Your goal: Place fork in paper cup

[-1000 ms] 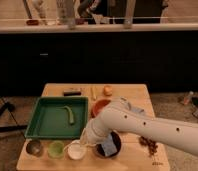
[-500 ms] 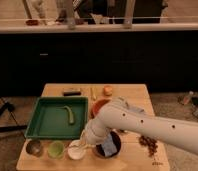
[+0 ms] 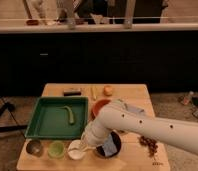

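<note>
The paper cup (image 3: pixel 75 150) is small, round and white, and stands at the table's front edge between the light green cup (image 3: pixel 56 148) and a dark bowl (image 3: pixel 111 145). My gripper (image 3: pixel 85 146) is at the end of the white arm (image 3: pixel 142 129), which reaches in from the right. It hangs right over the paper cup's right rim and covers part of it. The fork does not show plainly; the arm's end hides whatever is at the cup's rim.
A green tray (image 3: pixel 39 122) holding a green vegetable (image 3: pixel 69 114) fills the table's left. An orange bowl (image 3: pixel 98 106) is partly behind the arm. A grey metallic cup (image 3: pixel 34 147) stands front left. An orange fruit (image 3: pixel 108 90), a yellow item (image 3: pixel 93 92) and a dark block (image 3: pixel 72 91) lie at the back. Brown bits (image 3: pixel 148 145) lie front right.
The arm's end has sunk slightly toward the paper cup; nothing else has moved.
</note>
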Motion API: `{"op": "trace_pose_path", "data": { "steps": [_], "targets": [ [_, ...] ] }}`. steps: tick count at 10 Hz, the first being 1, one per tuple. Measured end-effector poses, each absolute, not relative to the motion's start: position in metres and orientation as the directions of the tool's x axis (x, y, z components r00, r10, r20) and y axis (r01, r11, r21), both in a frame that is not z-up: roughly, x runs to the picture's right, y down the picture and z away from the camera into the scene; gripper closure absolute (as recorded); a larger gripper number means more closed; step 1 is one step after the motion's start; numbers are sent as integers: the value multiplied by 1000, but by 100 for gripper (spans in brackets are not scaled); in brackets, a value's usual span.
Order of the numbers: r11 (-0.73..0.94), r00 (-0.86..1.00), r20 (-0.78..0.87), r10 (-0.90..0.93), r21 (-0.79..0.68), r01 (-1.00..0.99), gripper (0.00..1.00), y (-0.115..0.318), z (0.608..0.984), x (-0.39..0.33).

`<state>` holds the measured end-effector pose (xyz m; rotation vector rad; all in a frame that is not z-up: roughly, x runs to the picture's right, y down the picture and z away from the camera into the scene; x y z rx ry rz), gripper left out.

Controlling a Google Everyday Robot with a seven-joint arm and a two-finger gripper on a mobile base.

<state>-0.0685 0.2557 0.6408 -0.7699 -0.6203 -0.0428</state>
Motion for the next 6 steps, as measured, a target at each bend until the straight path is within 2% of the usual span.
{"op": "trace_pose_path", "data": {
  "steps": [6],
  "targets": [
    [727,820,549,162,-628,278,100,245,658,-94]
  ]
}}
